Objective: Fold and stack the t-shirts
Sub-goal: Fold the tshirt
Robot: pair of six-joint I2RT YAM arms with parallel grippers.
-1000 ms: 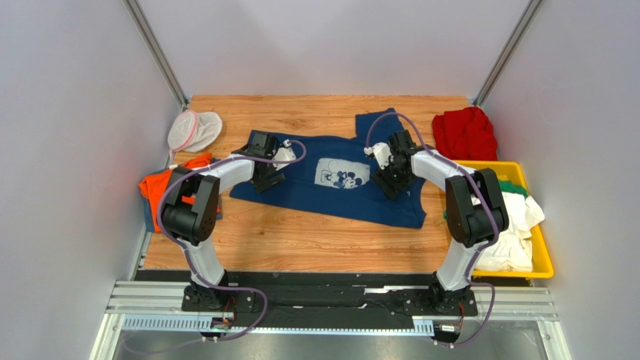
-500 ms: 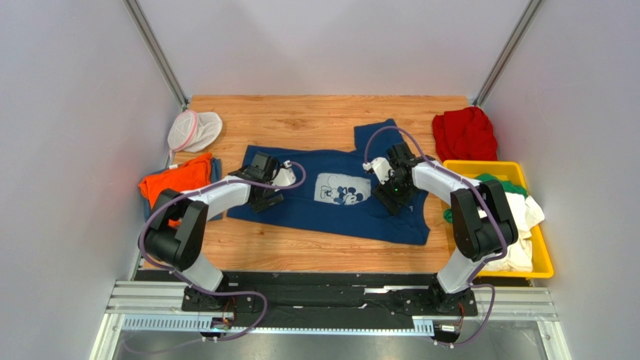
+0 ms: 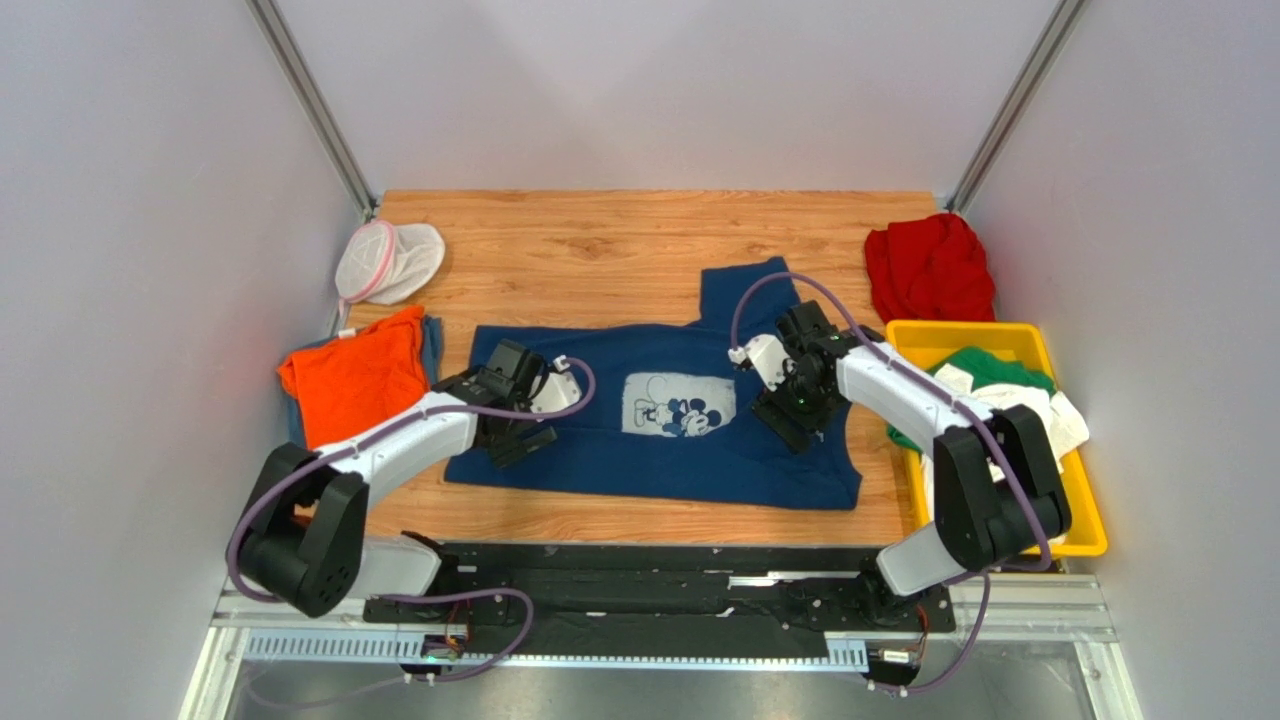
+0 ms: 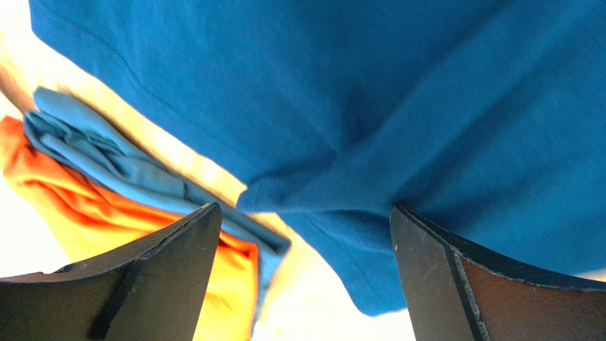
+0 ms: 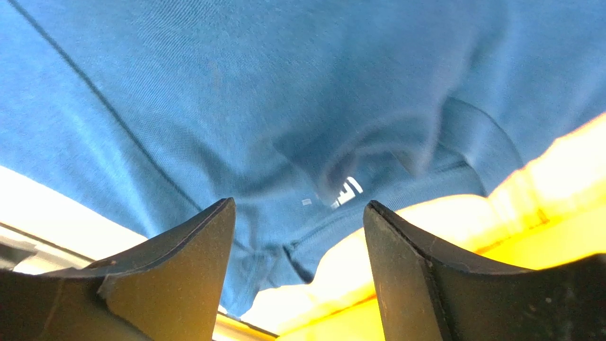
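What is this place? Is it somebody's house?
Likely a robot lab booth, not a house: left arm and right arm bolted to a metal rail, plain walls round a wooden table, a yellow bin of shirts.

Table (image 3: 601, 248) bears navy shirt (image 3: 646, 450), orange shirt (image 3: 353, 383), red shirt (image 3: 932, 267), pouch (image 3: 386, 258).

Left arm (image 3: 398, 438) and right arm (image 3: 902, 387) low, angled inward, jaws spread wide.

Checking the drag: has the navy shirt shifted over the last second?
Yes: the navy shirt slid toward the table's near edge, away from the red shirt.
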